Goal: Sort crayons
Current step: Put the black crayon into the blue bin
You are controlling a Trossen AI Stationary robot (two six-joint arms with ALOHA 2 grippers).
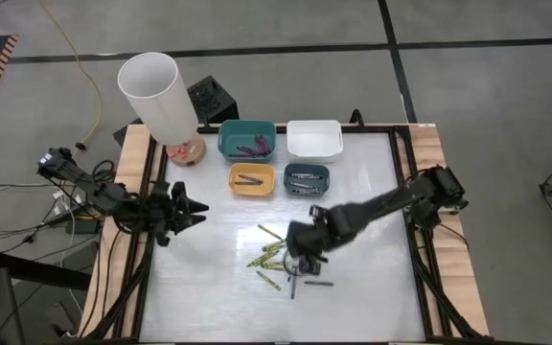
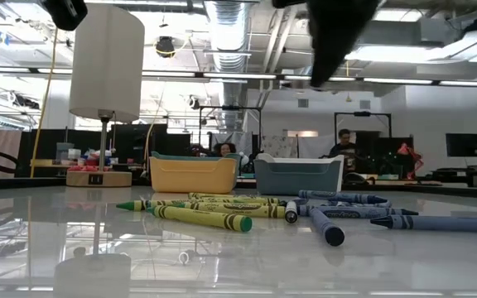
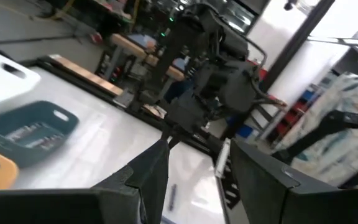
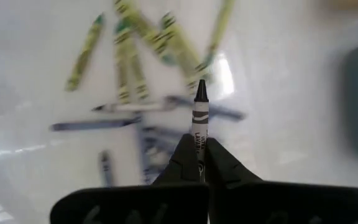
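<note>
Yellow-green crayons (image 1: 271, 251) and blue crayons (image 1: 300, 282) lie loose on the white table, also seen in the low view (image 2: 205, 217) (image 2: 350, 199). My right gripper (image 1: 302, 257) hangs over this pile, shut on a grey crayon (image 4: 200, 115) with a dark tip. In the low view its dark body (image 2: 334, 41) hangs well above the table. My left gripper (image 1: 195, 206) waits open and empty at the table's left side; its fingers also show in the left wrist view (image 3: 197, 180). My right gripper pinches the grey crayon's rear part (image 4: 200, 142) between its two fingertips (image 4: 185, 155). The crayon runs along the fingers and sticks out ahead of them, its dark tip (image 4: 201, 93) pointing away. It is lifted clear above the loose crayons.
At the table's far side stand a teal bin (image 1: 247, 139) with purple crayons, a white bin (image 1: 314, 137), a yellow bin (image 1: 252, 179) with two grey crayons and a blue-grey bin (image 1: 306, 178) with crayons. A white lamp (image 1: 156, 96) stands at the far left corner.
</note>
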